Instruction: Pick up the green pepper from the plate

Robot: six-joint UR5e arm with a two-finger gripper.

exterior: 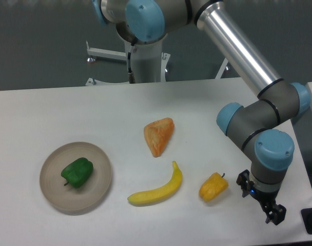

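- Camera view, task thing: the green pepper (77, 172) lies on the plate (53, 195), a little up and to the picture's right of the plate's middle, with bare dish showing all round it. Nothing else shares the plate, so the pepper looks free to be taken from above without nudging a neighbour.
- Camera view, the hand (272, 213): it hangs at the far picture-right, low over the table (207, 102) near its front-right corner, well apart from the plate. It holds nothing; its fingers are small and dark here, and I cannot tell whether they stand apart or together.
- Camera view, what lies between: the yellow pepper (213, 187) sits just beside the hand, the banana (157, 190) further toward the plate, and an orange wedge-shaped piece (159, 136) behind them. They form a loose row across the straight path, so I judge a raised crossing safer than a low sweep.
- Camera view, edges and room: the plate sits near the table's front-left, its shallow rim close to the front edge. Open table lies behind and to the picture's right of the plate, giving room for a descent; the rim is low enough that it should not block the fingers.
- Judgement on progress: the reach toward the pepper is not yet done.
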